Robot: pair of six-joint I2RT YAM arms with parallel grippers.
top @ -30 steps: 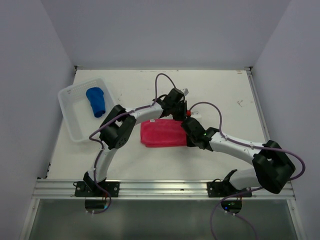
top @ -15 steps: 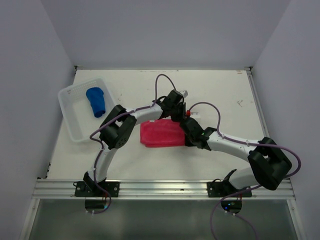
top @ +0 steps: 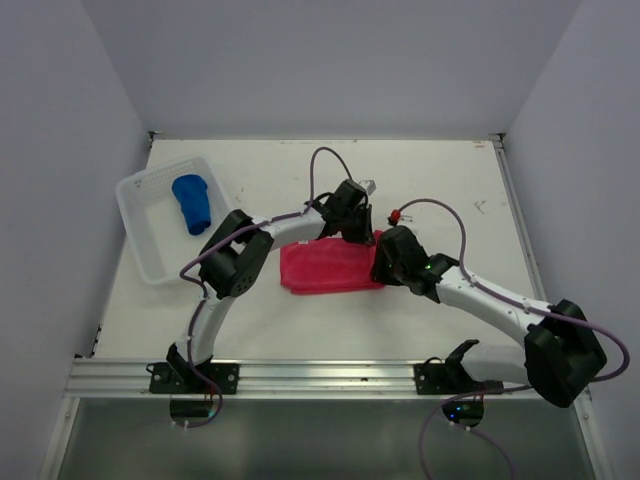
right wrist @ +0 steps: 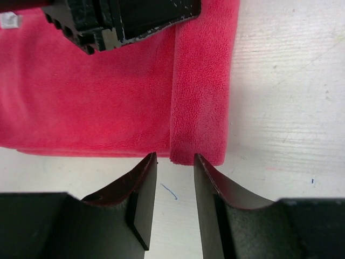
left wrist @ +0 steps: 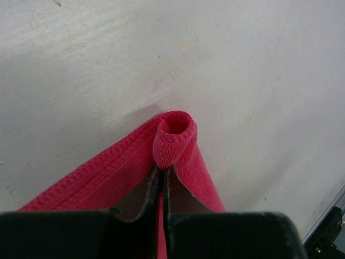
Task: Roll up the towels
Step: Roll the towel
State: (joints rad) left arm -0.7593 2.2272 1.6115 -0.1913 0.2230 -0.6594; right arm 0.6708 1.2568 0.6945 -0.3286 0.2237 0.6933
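Note:
The pink-red towel (top: 325, 268) lies flat mid-table, its right edge folded over into a narrow strip (right wrist: 202, 108). My left gripper (top: 356, 232) is at the towel's far right corner and is shut on it; in the left wrist view the gripper (left wrist: 161, 171) pinches the cloth just behind a small rolled loop (left wrist: 173, 135). My right gripper (top: 383, 268) is open at the towel's near right corner. In the right wrist view the gripper (right wrist: 173, 162) hovers over bare table just short of the strip's end, holding nothing. The blue towel (top: 191, 202) lies rolled in the basket.
The white slotted basket (top: 135, 222) stands at the left of the table. The left gripper's black body (right wrist: 121, 21) shows over the towel at the top of the right wrist view. A small blue pen mark (right wrist: 168, 191) is on the table between the right fingers.
My right gripper has drawn back off the towel's right edge and turned, and its arm has swung out to the right. The left gripper has stayed on the far corner.

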